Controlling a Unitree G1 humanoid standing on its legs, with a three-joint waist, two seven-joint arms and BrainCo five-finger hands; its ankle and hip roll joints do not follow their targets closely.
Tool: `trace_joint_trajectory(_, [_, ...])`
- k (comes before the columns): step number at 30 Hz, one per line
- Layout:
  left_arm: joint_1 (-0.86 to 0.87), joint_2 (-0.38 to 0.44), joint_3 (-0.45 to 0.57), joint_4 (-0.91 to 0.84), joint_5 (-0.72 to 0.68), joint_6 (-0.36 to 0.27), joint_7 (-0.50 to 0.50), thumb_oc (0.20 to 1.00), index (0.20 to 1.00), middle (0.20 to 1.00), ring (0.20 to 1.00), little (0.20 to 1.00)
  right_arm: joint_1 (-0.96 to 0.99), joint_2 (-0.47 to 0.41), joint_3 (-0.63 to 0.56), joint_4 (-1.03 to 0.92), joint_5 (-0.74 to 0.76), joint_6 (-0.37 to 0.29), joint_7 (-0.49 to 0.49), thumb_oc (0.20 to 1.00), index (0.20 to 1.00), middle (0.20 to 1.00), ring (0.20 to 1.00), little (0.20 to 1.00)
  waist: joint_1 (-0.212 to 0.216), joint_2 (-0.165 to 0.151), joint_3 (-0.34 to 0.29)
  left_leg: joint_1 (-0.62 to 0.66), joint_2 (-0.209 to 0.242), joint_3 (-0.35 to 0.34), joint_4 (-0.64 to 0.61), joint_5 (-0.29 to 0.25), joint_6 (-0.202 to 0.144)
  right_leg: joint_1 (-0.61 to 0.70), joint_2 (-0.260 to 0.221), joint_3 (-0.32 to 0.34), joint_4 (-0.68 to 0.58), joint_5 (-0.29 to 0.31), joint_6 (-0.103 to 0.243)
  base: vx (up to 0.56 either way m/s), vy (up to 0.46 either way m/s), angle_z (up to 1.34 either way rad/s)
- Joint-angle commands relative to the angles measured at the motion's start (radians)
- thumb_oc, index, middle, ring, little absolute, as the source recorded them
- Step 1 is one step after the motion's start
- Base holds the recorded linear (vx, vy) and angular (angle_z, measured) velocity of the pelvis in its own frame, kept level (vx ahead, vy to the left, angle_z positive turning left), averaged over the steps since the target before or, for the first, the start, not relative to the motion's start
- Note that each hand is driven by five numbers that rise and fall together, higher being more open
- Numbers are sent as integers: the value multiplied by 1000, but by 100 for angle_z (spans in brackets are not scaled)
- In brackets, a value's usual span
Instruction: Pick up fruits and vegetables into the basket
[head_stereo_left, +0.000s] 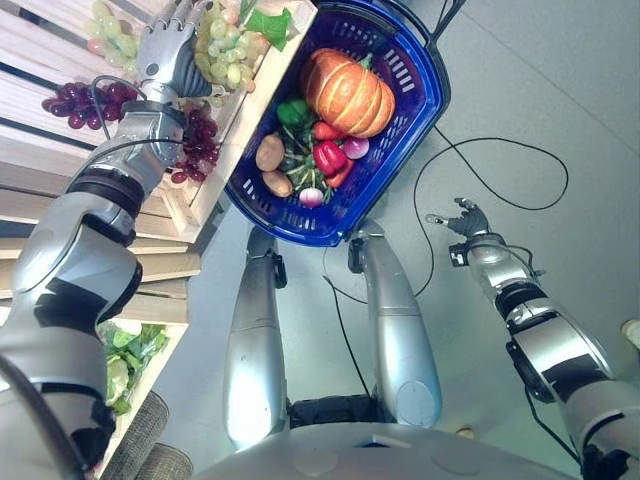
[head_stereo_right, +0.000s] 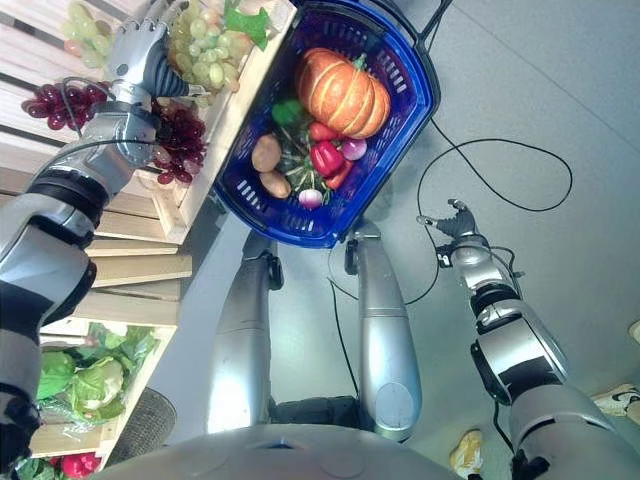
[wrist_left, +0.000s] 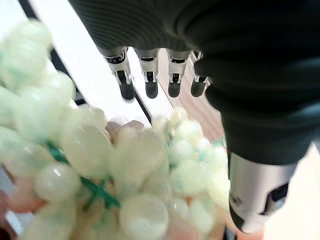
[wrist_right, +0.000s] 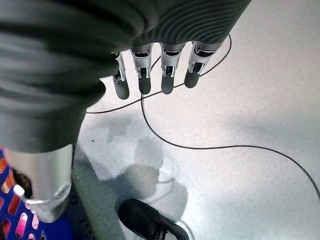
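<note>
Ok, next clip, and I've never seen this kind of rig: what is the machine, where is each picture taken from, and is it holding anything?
It is a humanoid robot. Two pictures look down from its head; the other two come from cameras on its wrists. The left hand reaches over green grapes in a wooden crate, fingers straight, not closed on them. The right hand hangs open above the floor, holding nothing. A blue basket beside the crate already holds a pumpkin, a red pepper and potatoes.

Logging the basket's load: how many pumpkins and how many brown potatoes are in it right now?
Pumpkin: 1
Potatoes: 2
Total: 3, all inside the blue basket
</note>
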Motion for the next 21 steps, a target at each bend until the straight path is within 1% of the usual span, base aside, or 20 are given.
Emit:
trace_joint_trajectory(1, [-34,-22,30,59,39,-12,-17,1000,1000,1000,1000,1000,51,-42,31,12,0,13,2,1000,1000,1000,1000,1000,11,-18,-36,-23,-12,23,167,-149,5,41,38,24,-104,71,80,7,19,-4])
trace_joint_trajectory(3, [-40,-30,18,76,42,-27,-48,1000,1000,1000,1000,1000,44,-40,37,15,0,15,3,1000,1000,1000,1000,1000,8,-19,-36,-27,-10,25,169,-148,5,35,41,27,-101,71,79,12,19,-4])
trace_joint_trajectory(5, [-44,-42,5,86,49,-20,-63,1000,1000,1000,1000,1000,37,-37,38,17,-2,17,3,1000,1000,1000,1000,1000,5,-20,-36,-31,-11,23,173,-150,5,30,43,30,-98,72,79,0,0,0])
trace_joint_trajectory(10, [-30,-59,7,106,60,19,-92,1000,1000,1000,1000,1000,25,-34,39,22,-6,26,8,1000,1000,1000,1000,1000,4,-22,-36,-31,-10,25,174,-150,5,27,44,32,-94,72,80,0,0,0])
trace_joint_trajectory(13, [-14,-67,14,131,91,66,-114,1000,1000,1000,1000,1000,23,-32,42,24,-1,26,8,1000,1000,1000,1000,1000,4,-24,-36,-34,-9,25,178,-150,5,24,43,30,-91,73,81,0,0,0])
trace_joint_trajectory(21, [5,-61,19,166,109,99,-113,1000,1000,1000,1000,1000,23,-30,43,20,0,28,3,1000,1000,1000,1000,1000,3,-25,-36,-39,-7,23,177,-149,2,19,48,33,-92,73,80,1,0,0])
